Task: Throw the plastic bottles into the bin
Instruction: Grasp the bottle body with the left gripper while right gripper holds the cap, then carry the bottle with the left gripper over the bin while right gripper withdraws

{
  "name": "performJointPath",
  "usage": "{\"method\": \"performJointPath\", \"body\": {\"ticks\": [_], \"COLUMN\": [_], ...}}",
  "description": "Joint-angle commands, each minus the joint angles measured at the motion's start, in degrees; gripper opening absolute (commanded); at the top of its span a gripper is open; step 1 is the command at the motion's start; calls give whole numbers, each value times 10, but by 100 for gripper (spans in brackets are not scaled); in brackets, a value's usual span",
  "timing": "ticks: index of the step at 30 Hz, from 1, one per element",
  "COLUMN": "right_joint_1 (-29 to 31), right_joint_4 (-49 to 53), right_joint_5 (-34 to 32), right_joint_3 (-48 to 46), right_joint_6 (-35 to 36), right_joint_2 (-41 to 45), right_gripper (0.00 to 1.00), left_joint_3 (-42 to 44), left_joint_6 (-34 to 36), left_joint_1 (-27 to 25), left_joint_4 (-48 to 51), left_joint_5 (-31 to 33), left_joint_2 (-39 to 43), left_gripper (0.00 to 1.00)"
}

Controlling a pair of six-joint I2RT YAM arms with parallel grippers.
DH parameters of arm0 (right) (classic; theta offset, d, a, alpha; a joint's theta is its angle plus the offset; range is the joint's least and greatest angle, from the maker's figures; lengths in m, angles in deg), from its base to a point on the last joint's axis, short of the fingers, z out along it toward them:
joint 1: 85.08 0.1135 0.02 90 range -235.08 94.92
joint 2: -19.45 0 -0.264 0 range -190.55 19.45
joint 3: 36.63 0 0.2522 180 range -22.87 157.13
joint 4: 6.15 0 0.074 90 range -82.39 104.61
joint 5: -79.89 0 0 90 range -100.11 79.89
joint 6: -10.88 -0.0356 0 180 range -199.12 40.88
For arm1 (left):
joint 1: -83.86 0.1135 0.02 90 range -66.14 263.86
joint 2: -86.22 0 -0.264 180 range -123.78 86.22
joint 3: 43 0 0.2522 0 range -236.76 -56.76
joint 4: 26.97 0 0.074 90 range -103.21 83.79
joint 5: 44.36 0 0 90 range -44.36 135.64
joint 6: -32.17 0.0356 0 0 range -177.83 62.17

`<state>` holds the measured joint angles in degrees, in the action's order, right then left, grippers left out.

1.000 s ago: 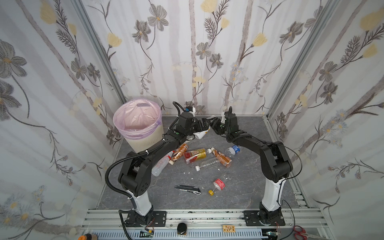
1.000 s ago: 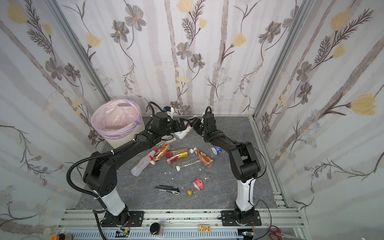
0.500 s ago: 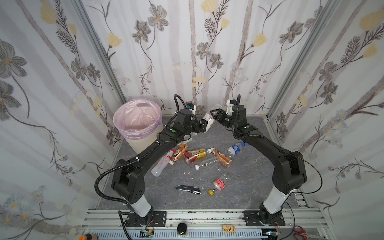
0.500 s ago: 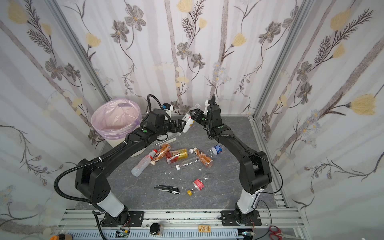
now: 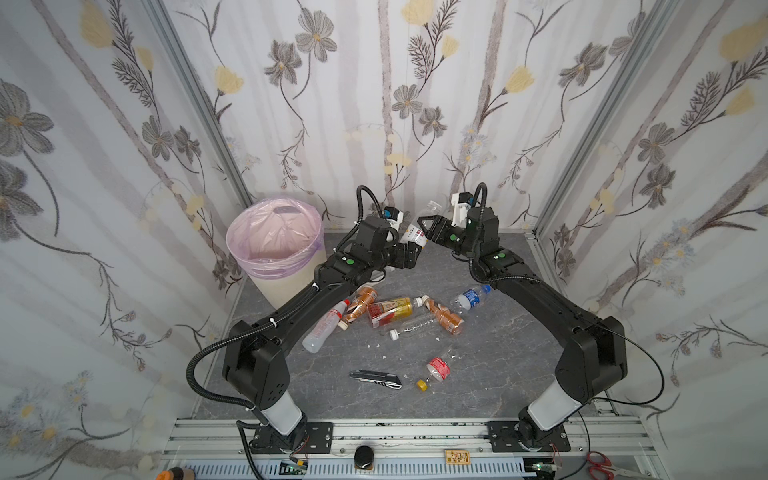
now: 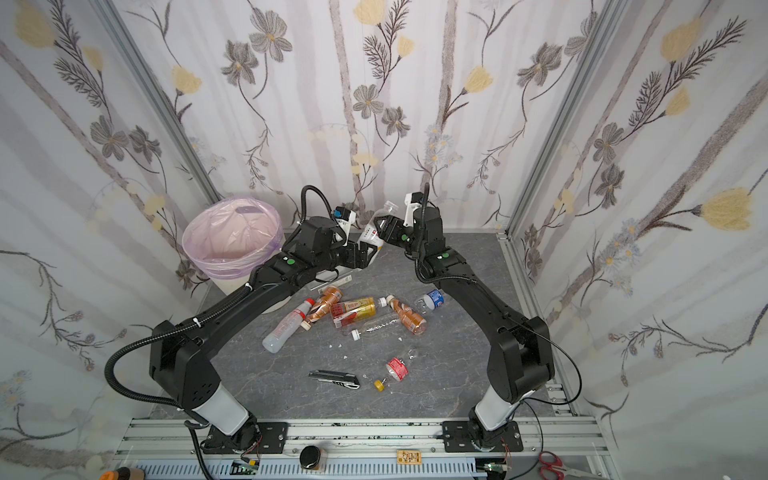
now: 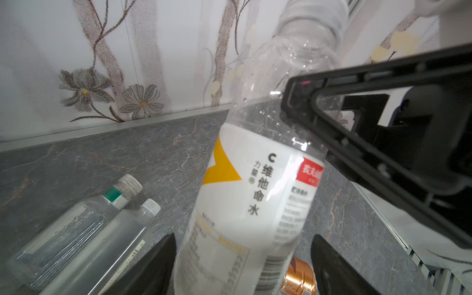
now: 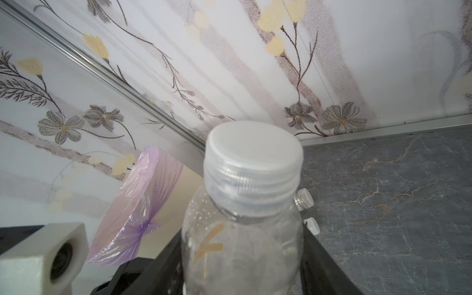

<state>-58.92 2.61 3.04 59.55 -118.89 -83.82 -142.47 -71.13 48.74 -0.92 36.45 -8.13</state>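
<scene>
A clear plastic bottle (image 5: 412, 233) (image 6: 371, 232) with a white-and-yellow label and a white cap (image 8: 252, 153) hangs tilted above the back of the table. My right gripper (image 5: 428, 226) (image 8: 241, 255) is shut on its upper body. My left gripper (image 5: 409, 254) (image 7: 244, 237) stands open around the labelled lower part (image 7: 255, 191), with a small gap on one side. Several more bottles lie mid-table, among them an amber one (image 5: 360, 303) and a blue-labelled one (image 5: 471, 297). The cream bin (image 5: 286, 286) (image 6: 226, 268) with its pink bag stands left of both grippers.
A grey-black utility knife (image 5: 376, 379) lies near the front, beside a red-labelled bottle (image 5: 436, 368) with a yellow cap. Two clear square bottles (image 7: 71, 229) lie by the back wall below the left gripper. Flowered walls close in three sides.
Both arms have risen from the table's back, the right one carrying the bottle up. The left gripper's jaws have narrowed around the bottle's lower part.
</scene>
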Motion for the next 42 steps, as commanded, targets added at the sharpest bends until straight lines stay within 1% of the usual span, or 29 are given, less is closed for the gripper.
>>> {"method": "performJointPath", "body": {"ticks": [1, 6, 9, 12, 16, 21, 24, 25, 27, 28, 30, 32, 34, 35, 38, 42], "right_joint_1": [3, 3, 4, 6, 12, 12, 11, 12, 12, 11, 6, -4, -15, -21, -40, -55], "right_joint_4": [-15, -32, -32, -33, -33, -33, -34, -34, -36, -37, -35, -34, -33, -33, -37, -52], "right_joint_5": [7, 39, 40, 47, 46, 40, 43, 44, 47, 51, 63, 70, 75, 77, 72, 49], "right_joint_3": [-3, -6, -8, -7, -8, -9, -8, -7, -4, -3, 4, 6, 5, 3, -19, -64], "right_joint_6": [6, -14, -14, -16, -15, -15, -15, -16, -18, -19, -18, -19, -18, -18, -19, -14], "right_joint_2": [10, 16, 20, 21, 24, 28, 28, 29, 30, 31, 35, 49, 65, 74, 110, 155], "right_gripper": [63, 63, 63, 63, 63, 63, 63, 64, 68, 73, 77, 85, 99, 100, 100, 100], "left_joint_3": [-6, -3, -2, -2, -2, -4, -4, -4, -2, -1, 2, 5, 6, 7, -3, -45], "left_joint_6": [11, 20, 23, 28, 28, 22, 22, 21, 20, 20, 20, 22, 28, 31, 51, 98], "left_joint_1": [-6, -9, -9, -9, -9, -10, -9, -10, -9, -9, -9, -9, -9, -9, -9, -13], "left_joint_4": [2, 2, 1, 1, 1, 0, 0, 0, 0, 1, 1, 1, 1, 1, 1, -6], "left_joint_5": [-8, -7, 3, 11, 14, 26, 23, 22, 22, 24, 30, 46, 68, 86, 175, 257], "left_joint_2": [-1, 4, 9, 9, 8, 13, 16, 17, 22, 25, 31, 42, 55, 64, 111, 203], "left_gripper": [80, 80, 80, 86, 86, 71, 58, 55, 54, 53, 53, 52, 52, 52, 51, 53]}}
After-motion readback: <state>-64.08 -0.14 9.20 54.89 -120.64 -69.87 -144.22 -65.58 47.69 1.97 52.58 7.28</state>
